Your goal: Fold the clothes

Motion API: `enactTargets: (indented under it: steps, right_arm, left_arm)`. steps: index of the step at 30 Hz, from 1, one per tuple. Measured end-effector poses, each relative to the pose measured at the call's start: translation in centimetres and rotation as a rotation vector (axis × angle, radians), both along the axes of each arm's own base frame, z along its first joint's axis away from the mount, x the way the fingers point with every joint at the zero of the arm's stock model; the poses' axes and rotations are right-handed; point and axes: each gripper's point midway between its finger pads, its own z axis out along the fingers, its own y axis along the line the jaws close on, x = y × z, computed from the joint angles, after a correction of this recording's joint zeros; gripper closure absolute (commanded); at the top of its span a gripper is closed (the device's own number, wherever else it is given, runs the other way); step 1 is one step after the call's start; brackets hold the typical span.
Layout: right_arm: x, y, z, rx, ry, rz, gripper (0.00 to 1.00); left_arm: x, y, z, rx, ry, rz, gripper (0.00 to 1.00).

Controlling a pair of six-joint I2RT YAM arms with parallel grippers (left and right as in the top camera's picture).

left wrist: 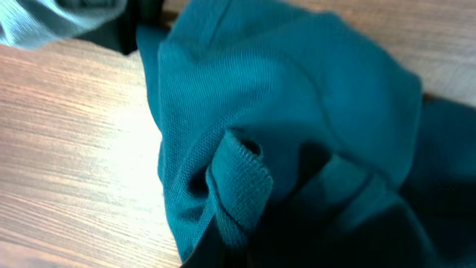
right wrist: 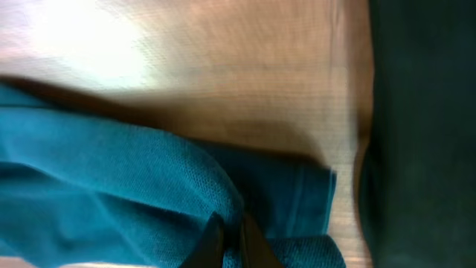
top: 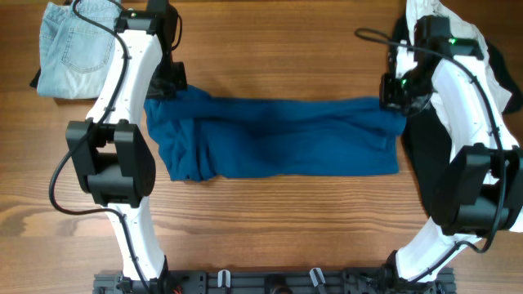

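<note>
Left gripper [top: 167,84], seen from overhead, sits at the upper left corner of the dark-blue shirt [top: 278,137], and the right gripper [top: 395,96] sits at the shirt's upper right corner. Both sets of fingers are hidden under the black wrists in this view. The shirt lies in a long rumpled band across the middle of the wooden table [top: 270,220], running from one gripper to the other. Pale denim jeans [top: 78,45] lie folded at the far left corner, partly covered by the left arm. At the far right a white shirt [top: 505,77] and black pieces [top: 429,163] lie heaped under the right arm, their outlines cut off by it and by the frame edge. In the left wrist view the dark-blue shirt [left wrist: 297,97] fills most of the picture, bunched close to the lens with a ribbed edge curled over. The lower part falls into shadow and no fingers can be made out, so I cannot tell whether the closed left gripper holds the cloth. A scrap of the jeans [left wrist: 44,18] shows at the top left. In the right wrist view, which is blurred, the right gripper [right wrist: 232,240] has its two dark fingers pressed together on a fold of the shirt [right wrist: 111,179] at the bottom edge. Black cloth [right wrist: 424,134] fills the right side.
</note>
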Motion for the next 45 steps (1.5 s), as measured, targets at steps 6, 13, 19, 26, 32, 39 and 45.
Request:
enactTargets:
  steps: [6,13,19,26,32,39,45]
  right_arm:
    - [-2.0,-0.3,-3.7,-0.018,0.065,-0.07,0.96]
    - [1.2,1.1,-3.3,0.062,-0.085,0.039,0.94]
    - [1.0,5.2,-2.0,0.26,-0.171,0.327,0.96]
    - [-2.1,7.3,-1.5,0.366,-0.093,0.425,0.95]
    - [-5.0,7.7,-2.5,0.41,0.023,0.364,0.96]
    - [-7.9,5.6,-5.3,0.375,0.164,0.166,0.73]
    - [-5.4,0.9,-6.1,0.267,0.117,-0.094,0.43]
  left_arm:
    - [-2.4,0.1,-2.4,0.004,0.097,0.0,0.96]
    - [-1.9,0.1,-2.7,0.002,0.076,0.0,0.96]
    - [-1.2,-0.1,-2.8,-0.01,0.046,0.001,0.96]
    - [-0.9,-0.4,-2.9,-0.023,0.033,0.001,0.96]
    - [-0.9,-0.4,-2.9,-0.025,0.033,0.001,0.96]
    - [-0.8,-0.4,-2.9,-0.028,0.031,0.001,0.96]
    - [-0.5,-0.5,-2.9,-0.029,0.017,0.006,0.57]
